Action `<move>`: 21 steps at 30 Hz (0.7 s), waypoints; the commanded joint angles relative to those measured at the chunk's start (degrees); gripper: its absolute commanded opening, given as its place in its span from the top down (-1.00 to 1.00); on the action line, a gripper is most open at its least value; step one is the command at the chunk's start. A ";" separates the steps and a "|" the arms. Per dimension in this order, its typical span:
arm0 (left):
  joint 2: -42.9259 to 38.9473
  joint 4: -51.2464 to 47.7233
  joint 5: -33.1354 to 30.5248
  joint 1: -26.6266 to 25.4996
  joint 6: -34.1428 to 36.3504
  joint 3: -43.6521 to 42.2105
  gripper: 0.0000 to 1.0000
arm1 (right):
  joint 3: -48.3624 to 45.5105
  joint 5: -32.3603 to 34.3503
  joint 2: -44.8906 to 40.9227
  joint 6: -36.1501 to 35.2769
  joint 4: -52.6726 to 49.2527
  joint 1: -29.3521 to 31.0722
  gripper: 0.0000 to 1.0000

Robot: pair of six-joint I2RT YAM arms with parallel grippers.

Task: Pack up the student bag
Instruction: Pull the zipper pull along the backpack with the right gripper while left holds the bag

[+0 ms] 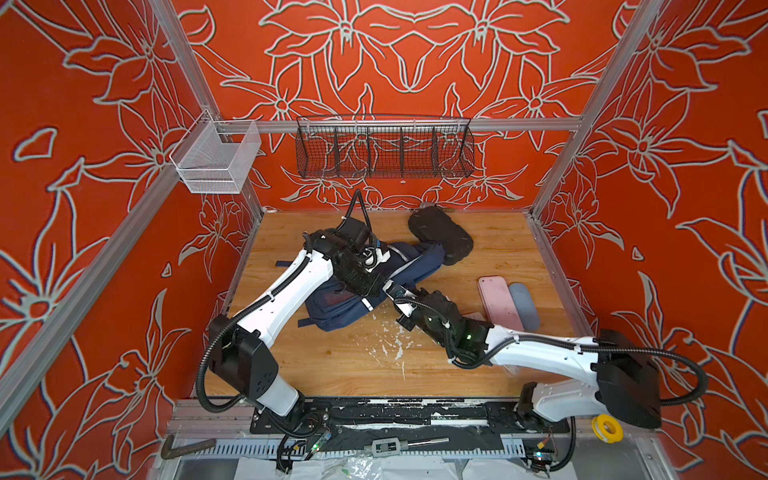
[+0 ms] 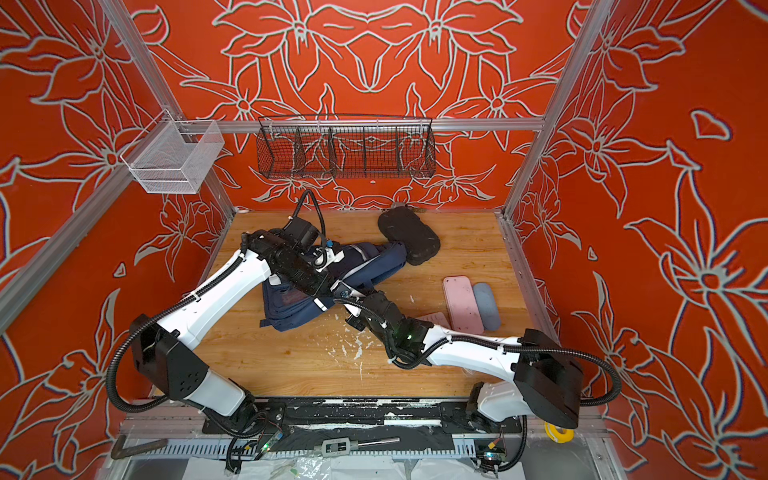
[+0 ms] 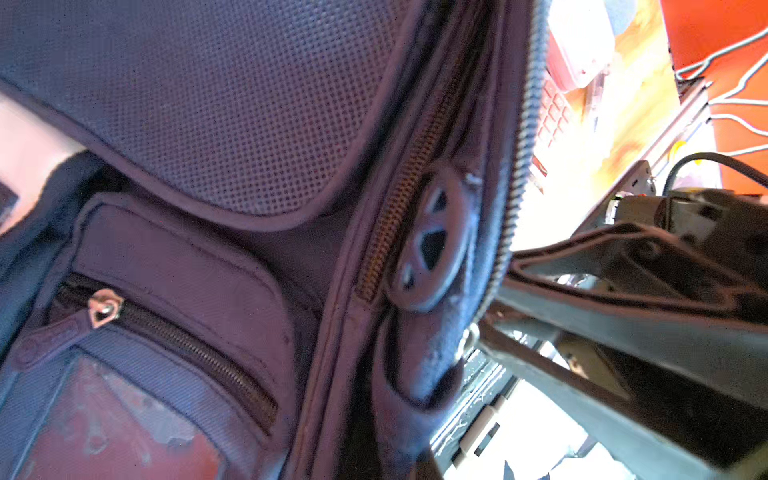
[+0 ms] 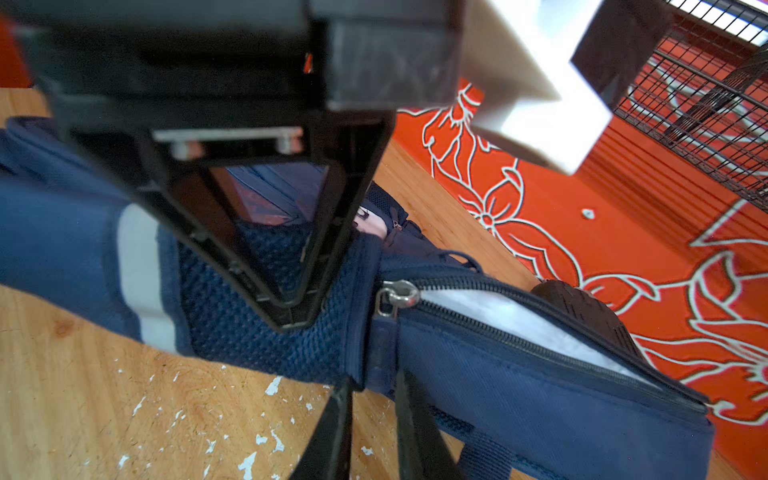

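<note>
The navy student bag (image 1: 332, 311) (image 2: 291, 313) lies on its side mid-table, its main zip partly open on grey lining (image 4: 498, 320). My left gripper (image 1: 374, 294) (image 2: 327, 291) (image 4: 291, 318) is shut, its tips pinched into the bag's mesh side pocket. In the left wrist view bag fabric (image 3: 208, 104) fills the frame and hides those jaws. My right gripper (image 1: 390, 287) (image 4: 376, 384) comes in low from the right. Its two fingers stand narrowly apart, one on each side of the fabric pull tab (image 4: 382, 349) under the metal zip slider (image 4: 395, 296).
A black oval hard case (image 1: 440, 239) lies against the bag's far end. A pink case (image 1: 498, 303) and a grey-blue case (image 1: 524, 305) lie to the right. On the back wall hangs a black wire basket (image 1: 384, 147) and on the left wall a white mesh basket (image 1: 216, 160).
</note>
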 commanded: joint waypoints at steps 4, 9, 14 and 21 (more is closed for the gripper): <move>-0.69 0.03 4.96 -0.97 1.57 1.63 1.00 | 3.48 1.26 2.68 -3.30 0.77 0.31 0.59; 0.35 -0.59 6.68 -1.26 1.54 2.74 1.00 | 4.66 2.46 4.00 -3.71 0.16 0.48 0.46; 1.26 -0.52 8.45 -1.62 1.13 2.94 1.00 | 5.03 3.24 5.41 -5.60 2.29 0.70 0.28; 0.70 -1.49 7.42 -1.58 1.19 2.98 1.00 | 6.44 12.78 5.91 -4.62 1.14 0.75 0.67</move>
